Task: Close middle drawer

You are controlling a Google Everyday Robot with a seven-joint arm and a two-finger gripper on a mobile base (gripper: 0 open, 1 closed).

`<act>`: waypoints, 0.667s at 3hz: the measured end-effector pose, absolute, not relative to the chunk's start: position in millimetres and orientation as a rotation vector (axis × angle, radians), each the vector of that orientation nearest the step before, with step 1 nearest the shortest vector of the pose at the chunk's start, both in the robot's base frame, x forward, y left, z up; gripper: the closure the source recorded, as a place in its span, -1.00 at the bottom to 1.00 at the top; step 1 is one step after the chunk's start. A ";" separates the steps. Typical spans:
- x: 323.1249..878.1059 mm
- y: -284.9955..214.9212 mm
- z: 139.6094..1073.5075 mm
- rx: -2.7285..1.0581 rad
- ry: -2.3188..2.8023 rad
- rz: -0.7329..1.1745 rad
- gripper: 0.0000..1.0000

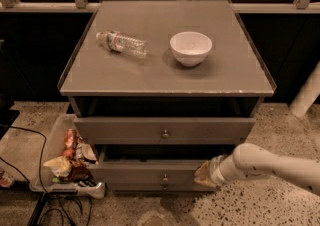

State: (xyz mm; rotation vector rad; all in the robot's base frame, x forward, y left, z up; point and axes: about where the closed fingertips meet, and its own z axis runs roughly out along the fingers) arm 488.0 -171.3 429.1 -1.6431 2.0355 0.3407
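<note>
Camera view, contents from left to right.

- Plastic bin point(42, 156) on the speckled floor at lower left, holding snack packets point(67, 162); dark cables point(54, 208) run beside and below it.
- Grey cabinet point(150, 75), centre frame. On its top lie a clear water bottle point(121, 43) on its side at the left, and a white bowl point(190, 47) upright to its right, the two apart.
- Top drawer point(125, 130) with a small knob.
- Middle drawer point(135, 174) just below it, low in the frame, with a dark gap above its front.
- Gripper point(205, 174) – lower right of centre, touching the right end of the middle drawer front; whether it is open or closed cannot be told.
- White arm point(270, 165) enters from the right edge.
</note>
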 end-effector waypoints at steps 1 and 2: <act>503.8 -178.2 435.0 -1.625 2.034 0.309 0.45; 503.8 -178.1 435.0 -1.625 2.034 0.309 -0.01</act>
